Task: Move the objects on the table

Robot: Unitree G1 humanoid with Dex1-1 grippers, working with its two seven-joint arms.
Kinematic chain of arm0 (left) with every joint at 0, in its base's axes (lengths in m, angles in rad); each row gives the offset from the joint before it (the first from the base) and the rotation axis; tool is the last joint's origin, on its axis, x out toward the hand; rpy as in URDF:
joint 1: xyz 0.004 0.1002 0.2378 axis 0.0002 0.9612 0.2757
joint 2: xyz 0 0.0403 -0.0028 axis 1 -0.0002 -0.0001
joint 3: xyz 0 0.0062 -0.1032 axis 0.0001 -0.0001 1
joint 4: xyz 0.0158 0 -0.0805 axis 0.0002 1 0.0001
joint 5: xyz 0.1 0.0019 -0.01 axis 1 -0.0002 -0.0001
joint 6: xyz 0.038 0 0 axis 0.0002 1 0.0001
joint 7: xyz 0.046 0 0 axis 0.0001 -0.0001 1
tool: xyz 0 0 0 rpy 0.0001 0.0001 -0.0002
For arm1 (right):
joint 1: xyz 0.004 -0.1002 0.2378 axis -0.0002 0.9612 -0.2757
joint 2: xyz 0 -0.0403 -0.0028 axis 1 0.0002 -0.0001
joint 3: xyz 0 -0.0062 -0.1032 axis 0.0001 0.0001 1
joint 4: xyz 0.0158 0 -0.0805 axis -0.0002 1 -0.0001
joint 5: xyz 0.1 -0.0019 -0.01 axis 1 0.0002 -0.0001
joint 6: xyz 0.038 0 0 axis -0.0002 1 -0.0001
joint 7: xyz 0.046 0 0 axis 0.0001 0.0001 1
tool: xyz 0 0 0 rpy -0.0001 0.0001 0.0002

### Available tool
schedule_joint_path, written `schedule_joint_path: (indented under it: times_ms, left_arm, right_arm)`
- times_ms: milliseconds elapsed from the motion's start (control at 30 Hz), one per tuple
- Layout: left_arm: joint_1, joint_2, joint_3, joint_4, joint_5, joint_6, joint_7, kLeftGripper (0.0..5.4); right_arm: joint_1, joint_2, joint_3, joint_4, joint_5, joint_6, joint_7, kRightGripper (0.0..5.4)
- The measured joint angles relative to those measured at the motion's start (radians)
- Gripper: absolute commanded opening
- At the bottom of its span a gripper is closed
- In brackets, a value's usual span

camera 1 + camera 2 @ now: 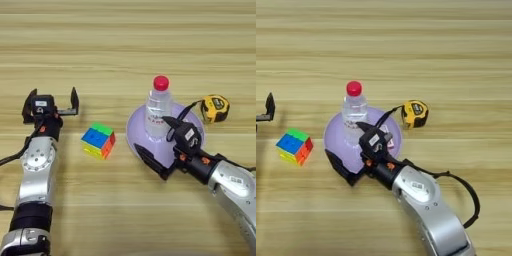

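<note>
A clear plastic bottle (158, 111) with a red cap stands upright on a lilac round plate (133, 132). My right gripper (161, 142) is open over the plate's near side. One finger (150, 161) lies at the plate's front-left rim, and the other reaches up beside the bottle's base. I cannot tell whether it touches the bottle. A multicoloured puzzle cube (98, 140) sits left of the plate. The yellow-black tape measure (215, 108) lies just right of the plate, its black strap running over the rim. My left gripper (52, 104) is open, up and to the left of the cube, with nothing in it.
The light wooden table (125, 45) fills the view. My right forearm (421, 195) crosses the near right part. My left forearm (35, 175) runs along the near left edge.
</note>
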Motion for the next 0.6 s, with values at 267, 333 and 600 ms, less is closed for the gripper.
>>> schedule_joint_path:
  times_ms: [267, 333, 600]
  left_arm:
    - [0.0, 0.0, 0.0, 0.0, 0.0, 0.0, 0.0, 5.4]
    - [0.0, 0.0, 0.0, 0.0, 0.0, 0.0, 0.0, 5.4]
    - [-0.001, 0.0, -0.001, 0.004, 0.0, 0.0, 0.0, 5.4]
  right_arm:
    - [-0.011, -0.014, -0.049, 0.014, -0.048, 0.003, -0.059, 5.37]
    - [-0.019, -0.012, -0.05, 0.037, -0.071, -0.004, -0.08, 5.37]
    - [-0.087, 0.055, -0.067, 0.203, -0.081, -0.089, -0.103, 5.37]
